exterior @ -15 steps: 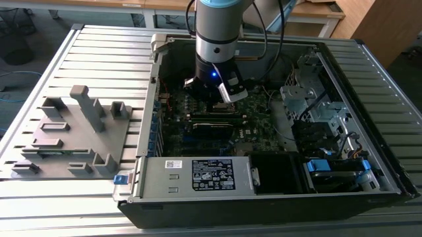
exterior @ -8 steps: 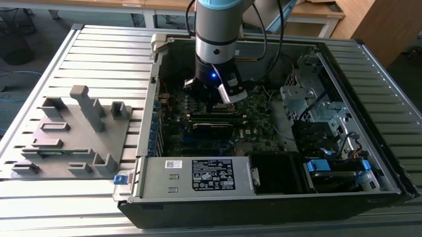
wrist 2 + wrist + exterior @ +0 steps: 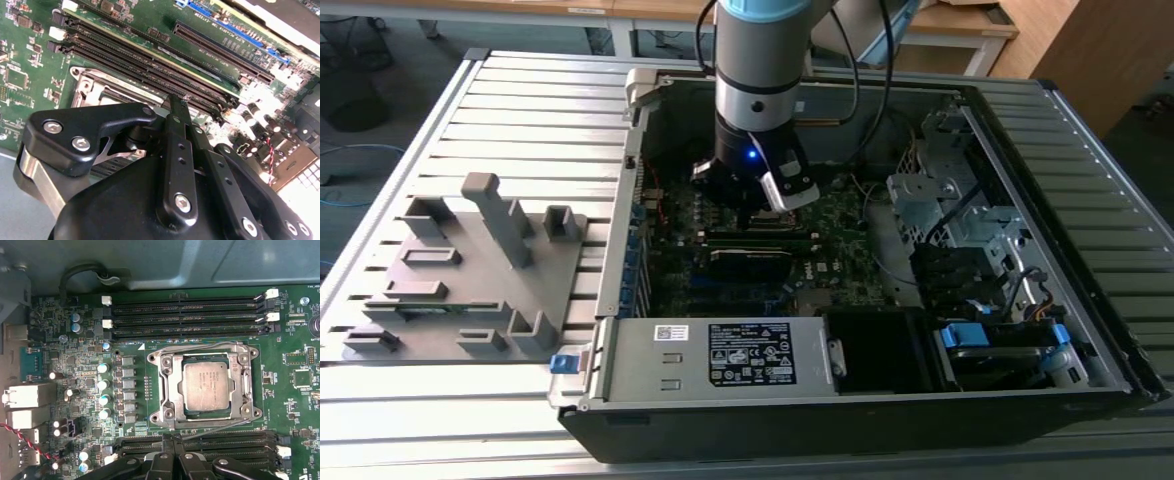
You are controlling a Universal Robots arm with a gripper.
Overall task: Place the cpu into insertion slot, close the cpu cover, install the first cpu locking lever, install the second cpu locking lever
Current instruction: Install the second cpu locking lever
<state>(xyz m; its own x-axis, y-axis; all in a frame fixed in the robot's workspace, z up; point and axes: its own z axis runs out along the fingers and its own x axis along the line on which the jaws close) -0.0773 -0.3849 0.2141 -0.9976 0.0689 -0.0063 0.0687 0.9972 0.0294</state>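
My gripper [image 3: 172, 440], jaws closed on nothing, sits just beside the cpu cover [image 3: 170, 390] edge nearest me, off to the side of the seated cpu [image 3: 206, 387].

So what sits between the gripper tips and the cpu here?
In the first wrist view, between the gripper and the cpu lie a thin wire lever and the cpu cover frame's edge.
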